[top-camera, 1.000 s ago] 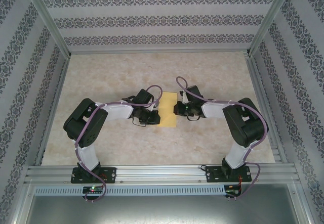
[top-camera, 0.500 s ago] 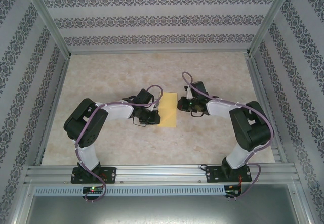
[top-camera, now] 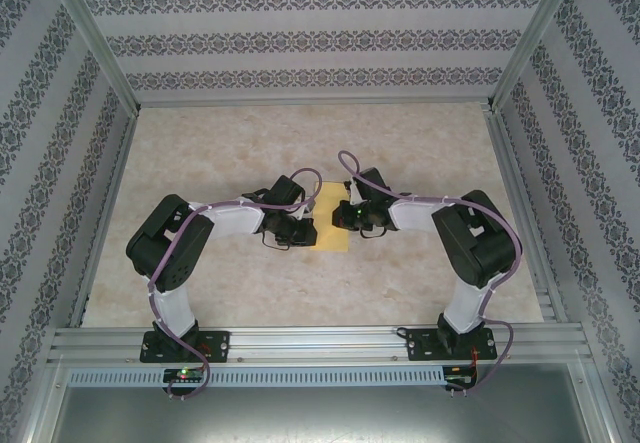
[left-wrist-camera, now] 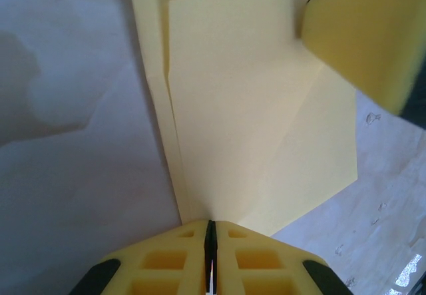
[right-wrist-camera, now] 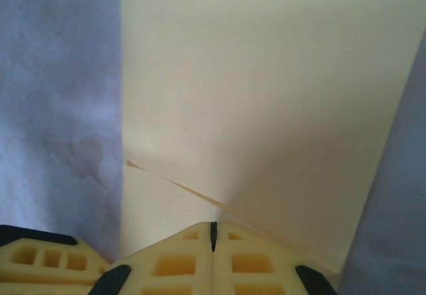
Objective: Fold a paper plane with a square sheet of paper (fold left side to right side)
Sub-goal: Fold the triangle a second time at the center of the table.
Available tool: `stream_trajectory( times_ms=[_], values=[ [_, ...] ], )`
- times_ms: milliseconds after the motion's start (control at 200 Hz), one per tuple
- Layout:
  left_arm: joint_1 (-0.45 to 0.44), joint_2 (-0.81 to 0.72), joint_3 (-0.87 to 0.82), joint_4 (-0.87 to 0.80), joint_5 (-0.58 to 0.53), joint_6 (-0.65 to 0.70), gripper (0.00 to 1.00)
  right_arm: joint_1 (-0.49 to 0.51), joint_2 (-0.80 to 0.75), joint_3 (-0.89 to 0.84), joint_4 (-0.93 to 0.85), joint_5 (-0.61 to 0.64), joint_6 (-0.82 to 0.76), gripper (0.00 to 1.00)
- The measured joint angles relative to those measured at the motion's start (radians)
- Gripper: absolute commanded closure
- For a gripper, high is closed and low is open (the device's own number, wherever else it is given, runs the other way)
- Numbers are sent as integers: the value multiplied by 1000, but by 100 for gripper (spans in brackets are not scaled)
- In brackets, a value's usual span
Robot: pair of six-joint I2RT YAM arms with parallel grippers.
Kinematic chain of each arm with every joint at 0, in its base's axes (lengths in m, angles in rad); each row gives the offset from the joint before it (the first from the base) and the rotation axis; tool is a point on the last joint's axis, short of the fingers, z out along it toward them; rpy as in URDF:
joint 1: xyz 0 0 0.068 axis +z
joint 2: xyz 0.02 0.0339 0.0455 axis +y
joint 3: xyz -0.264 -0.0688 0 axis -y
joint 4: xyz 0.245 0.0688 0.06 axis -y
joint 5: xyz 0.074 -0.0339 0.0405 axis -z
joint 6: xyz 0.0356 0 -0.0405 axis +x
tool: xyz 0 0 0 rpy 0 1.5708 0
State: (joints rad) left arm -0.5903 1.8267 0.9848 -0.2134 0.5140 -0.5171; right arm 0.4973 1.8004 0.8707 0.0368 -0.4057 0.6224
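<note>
Plain pale-yellow paper (left-wrist-camera: pixel 233 108), beige marbled table (top-camera: pixel 230 143), white walls (top-camera: pixel 310 38) with dark floral stripes, black-and-white arms (top-camera: pixel 235 221)

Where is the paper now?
In the top view the paper lies at the table centre, with the left gripper at its left edge and the right gripper over its right part.

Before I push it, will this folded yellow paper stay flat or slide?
Probably springy: one flap edge stands lifted off the paper. Likely light, so it may slide on the smooth table unless the left pincer pins it.
</note>
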Motion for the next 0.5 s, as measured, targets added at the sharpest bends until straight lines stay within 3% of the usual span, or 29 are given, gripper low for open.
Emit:
stream_trajectory(
  times_ms=[500],
  values=[
    [-5,0,42,-17,55,-5,87,-3,5,7,-7,-3,0,100]
  ],
)
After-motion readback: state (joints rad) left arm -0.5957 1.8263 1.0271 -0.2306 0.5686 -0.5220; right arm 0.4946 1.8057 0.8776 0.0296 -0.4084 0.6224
